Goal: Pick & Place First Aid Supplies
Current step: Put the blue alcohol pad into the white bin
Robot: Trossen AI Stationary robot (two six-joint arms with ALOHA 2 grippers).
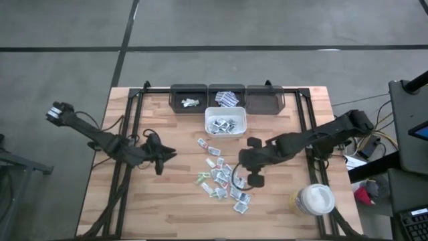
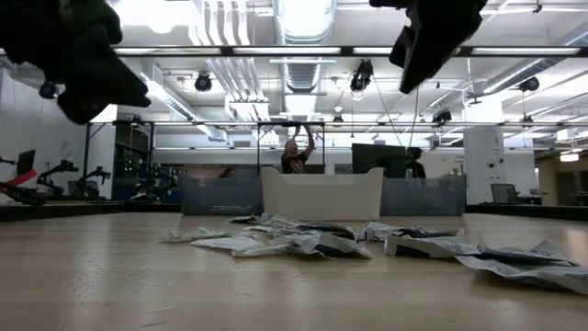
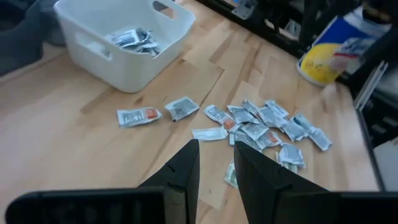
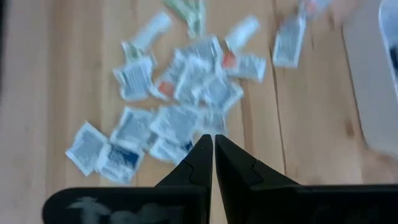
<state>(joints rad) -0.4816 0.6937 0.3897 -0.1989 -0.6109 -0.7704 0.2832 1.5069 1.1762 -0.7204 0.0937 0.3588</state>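
The first aid supplies are small white sachets. Several lie loose in a heap (image 1: 221, 177) on the wooden table, also seen in the left wrist view (image 3: 255, 127) and the right wrist view (image 4: 180, 106). More lie in the white bin (image 1: 225, 122). My left gripper (image 3: 216, 149) hangs open above the table to the left of the heap (image 1: 168, 154), nothing between its fingers. My right gripper (image 4: 213, 138) is shut and empty, tilted down over the heap's right side (image 1: 244, 164). Both hang clear of the table in the low view.
Three dark bins (image 1: 226, 97) stand in a row along the far edge; the left and middle ones hold a few sachets. A white round lidded tub (image 1: 314, 199) stands at the near right corner. Bare wood lies left of the heap.
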